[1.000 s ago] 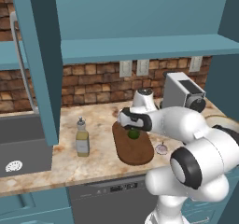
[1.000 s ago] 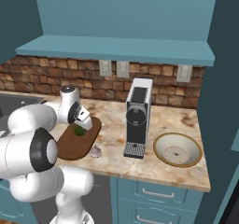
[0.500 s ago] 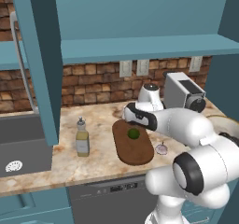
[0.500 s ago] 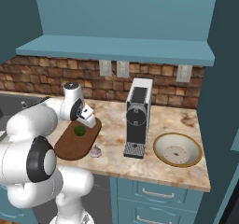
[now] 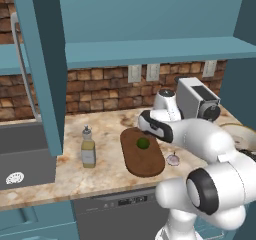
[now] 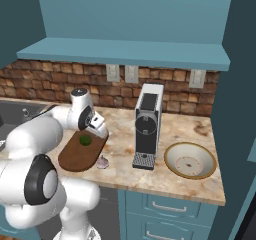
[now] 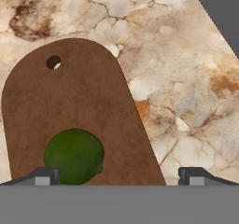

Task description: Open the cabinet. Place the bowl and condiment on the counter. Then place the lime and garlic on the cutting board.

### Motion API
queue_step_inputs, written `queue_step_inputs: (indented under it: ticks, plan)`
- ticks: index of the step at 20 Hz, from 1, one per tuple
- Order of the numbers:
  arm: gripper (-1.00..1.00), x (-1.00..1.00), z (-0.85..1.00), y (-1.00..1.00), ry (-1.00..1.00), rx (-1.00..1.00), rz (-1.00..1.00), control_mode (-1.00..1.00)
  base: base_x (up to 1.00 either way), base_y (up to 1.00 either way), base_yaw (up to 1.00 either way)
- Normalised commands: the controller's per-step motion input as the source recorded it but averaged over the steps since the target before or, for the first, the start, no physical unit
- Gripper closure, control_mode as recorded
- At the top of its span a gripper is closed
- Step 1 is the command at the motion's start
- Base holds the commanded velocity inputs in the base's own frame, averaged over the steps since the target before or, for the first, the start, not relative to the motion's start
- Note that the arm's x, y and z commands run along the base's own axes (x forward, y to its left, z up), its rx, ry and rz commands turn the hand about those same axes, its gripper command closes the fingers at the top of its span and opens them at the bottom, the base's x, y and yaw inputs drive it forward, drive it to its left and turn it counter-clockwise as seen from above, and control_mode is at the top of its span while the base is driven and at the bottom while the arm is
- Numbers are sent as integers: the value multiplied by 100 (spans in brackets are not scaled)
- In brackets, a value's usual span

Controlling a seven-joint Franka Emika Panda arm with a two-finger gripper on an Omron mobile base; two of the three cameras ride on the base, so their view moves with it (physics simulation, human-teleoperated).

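Lime (image 7: 73, 156) sits free on the cutting board (image 7: 56, 106), lower left of the hand view, between spread, empty fingertips (image 7: 43, 176). Garlic (image 6: 102, 162) lies on the counter (image 6: 172, 126) just beside the board's lower right end; fetching it looks next.

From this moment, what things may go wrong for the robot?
The lime lies loose on the cutting board; being round, it may roll off if the open hand brushes it. The garlic rests on the counter against the board's edge, near the front, so a careless grasp may push it further away.
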Motion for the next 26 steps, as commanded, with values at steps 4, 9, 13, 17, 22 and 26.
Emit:
queue_step_inputs:
  ticks: [4,9,13,17,22,26]
  plan:
    - [-100,-37,1,-46,0,-2,0,-100,0,0,0]
    - [-100,-54,0,-48,0,0,0,-100,0,0,0]
    - [-100,-59,-7,-44,0,0,0,-100,0,0,0]
    - [-100,-37,-12,-28,0,0,0,-100,0,0,0]
    - [-100,-8,-2,0,1,0,0,-100,0,0,0]
    - [-100,0,-4,0,1,0,1,-100,0,0,0]
